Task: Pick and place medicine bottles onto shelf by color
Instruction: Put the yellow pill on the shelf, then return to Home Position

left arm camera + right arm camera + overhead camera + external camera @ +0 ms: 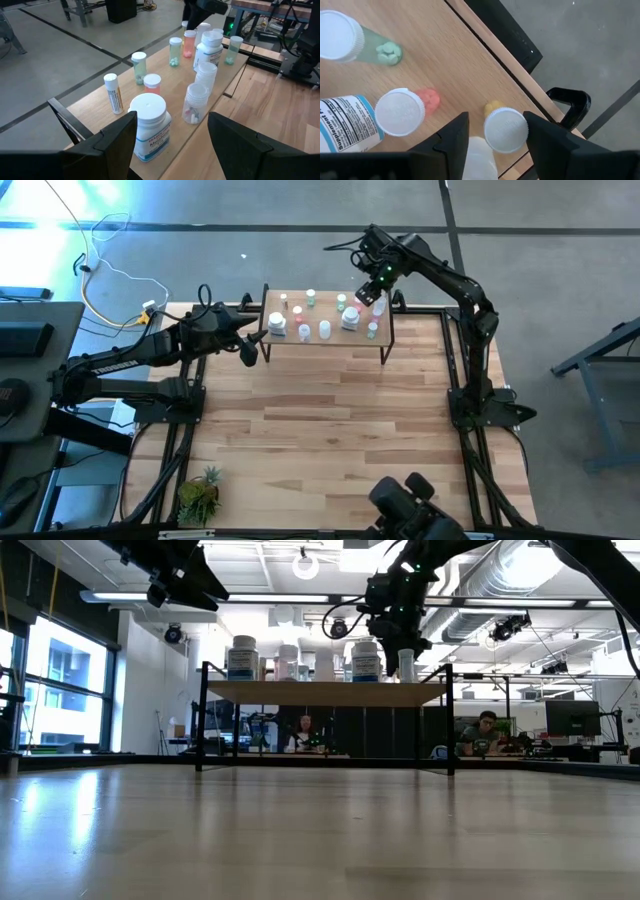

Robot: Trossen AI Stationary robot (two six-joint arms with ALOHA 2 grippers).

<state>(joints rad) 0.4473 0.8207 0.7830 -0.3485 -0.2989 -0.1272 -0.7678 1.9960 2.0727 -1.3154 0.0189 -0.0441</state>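
Observation:
The shelf (pixel 325 342) stands at the table's far edge on black legs, a low light-wood board. On it stand several medicine bottles (pixel 190 42): white tubs and clear vials holding green, pink or yellow pills. My left gripper (pixel 250 350) hangs open just off the shelf's left end, facing a large white blue-labelled bottle (pixel 149 125). My right gripper (pixel 497 120) is open above the shelf's far right corner. Its fingers point down on either side of a white-capped vial with yellow contents (pixel 505 130), which stands on the board. My right gripper comes at the yellow vial's white cap (pixel 506 131) from above, one finger on each side. One finger (pixel 545 137) lies close against the cap's rim and the other stands off it. I cannot tell whether it touches.
Right beside the yellow vial stand a pink-pill vial (pixel 400 112), a green-pill vial (pixel 340 35) and a labelled bottle (pixel 345 122). The board's edge (pixel 520 90) is close by. A potted plant (pixel 200 495) sits at the table's near left corner. People sit in the room behind (pixel 487 730).

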